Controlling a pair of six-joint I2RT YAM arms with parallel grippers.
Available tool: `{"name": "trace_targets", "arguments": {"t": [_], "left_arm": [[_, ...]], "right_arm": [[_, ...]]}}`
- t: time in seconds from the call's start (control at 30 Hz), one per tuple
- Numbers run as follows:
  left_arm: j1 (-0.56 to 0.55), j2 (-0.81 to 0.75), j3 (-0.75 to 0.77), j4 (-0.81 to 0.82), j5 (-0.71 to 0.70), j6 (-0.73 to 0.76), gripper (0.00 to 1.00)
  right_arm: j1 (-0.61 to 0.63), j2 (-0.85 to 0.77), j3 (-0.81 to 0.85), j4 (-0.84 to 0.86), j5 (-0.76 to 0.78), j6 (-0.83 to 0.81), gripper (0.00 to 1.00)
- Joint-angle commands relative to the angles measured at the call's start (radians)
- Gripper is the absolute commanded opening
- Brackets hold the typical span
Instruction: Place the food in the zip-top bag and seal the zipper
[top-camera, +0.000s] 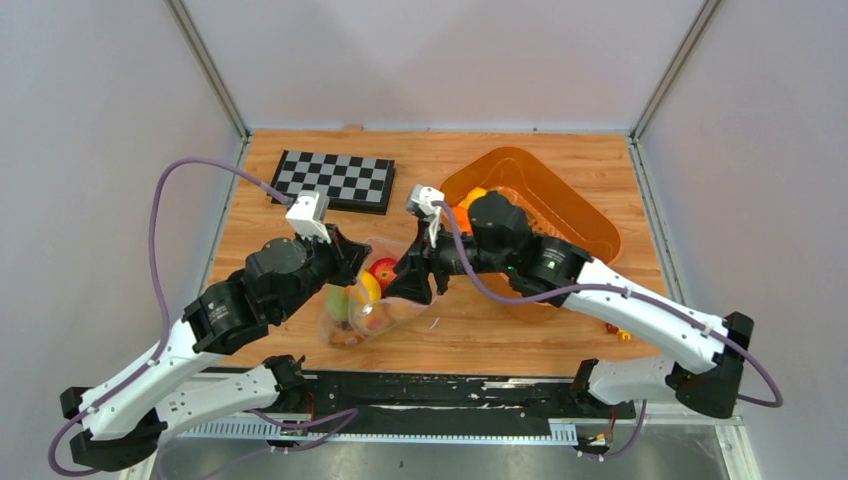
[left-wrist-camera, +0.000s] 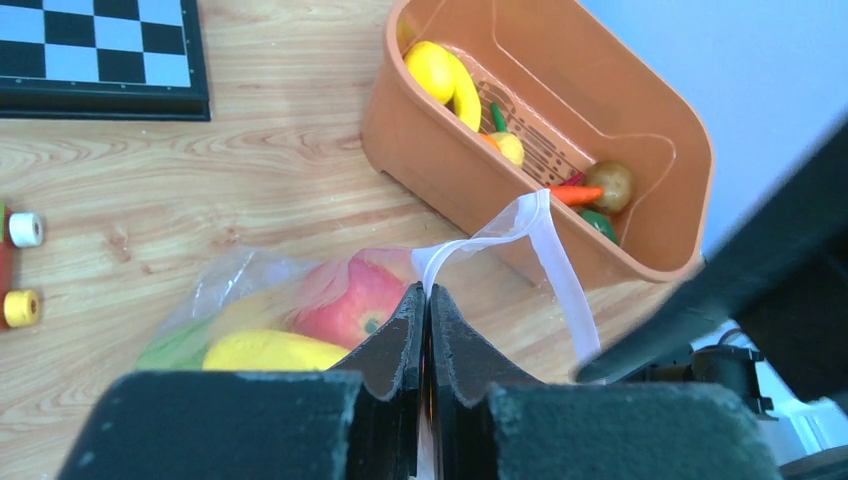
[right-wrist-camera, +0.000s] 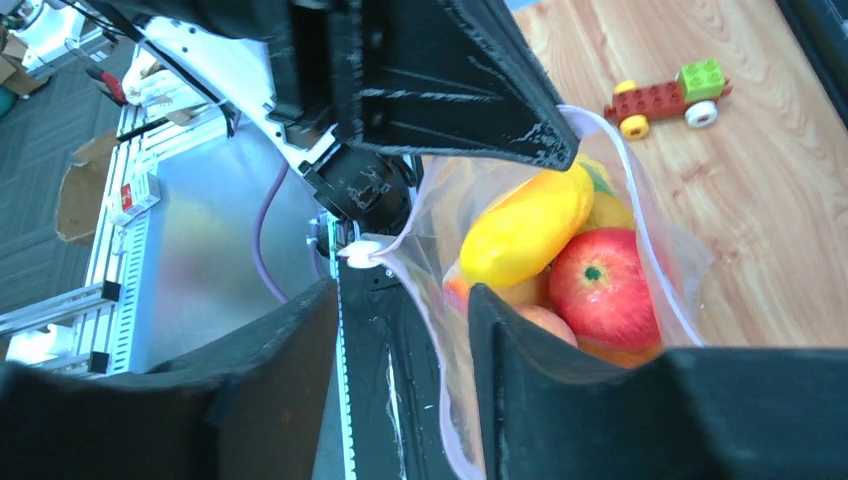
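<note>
In the middle of the top view the zip-top bag (top-camera: 372, 300) is lying on the wooden table (top-camera: 480, 335) between the two grippers. The food is sitting inside it: a red apple (top-camera: 384, 270), a yellow fruit (top-camera: 366, 287) and a green fruit (top-camera: 338, 303). The left gripper (left-wrist-camera: 426, 296) is pinching the bag's mouth, its jaws pressed together on the zipper (left-wrist-camera: 556, 262), which is curving toward the right of the left wrist view. The right gripper (right-wrist-camera: 402, 290) is closing its half-open jaws; the bag's rim is passing between them without being squeezed. The orange tub (top-camera: 585, 215) is standing at the upper right, the checkerboard (top-camera: 335, 180) at the upper left.
</note>
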Motion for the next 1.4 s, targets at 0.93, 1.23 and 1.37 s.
{"name": "trace_targets", "arguments": {"t": [0.93,1.23,1.37], "left_arm": [[-0.001,-0.081,-0.027,0.035,-0.149,-0.040,0.08],[-0.001,-0.147,0.088,-0.146,-0.350,-0.006,0.08],[0.000,-0.177,0.147,-0.173,-0.369,0.001,0.07]], "right_arm": [[0.003,-0.005,-0.033,-0.048,0.327,0.134,0.03],[0.002,0.091,0.087,0.217,-0.046,0.165,0.00],[0.002,0.214,0.188,0.139,-0.027,0.185,0.01]]}}
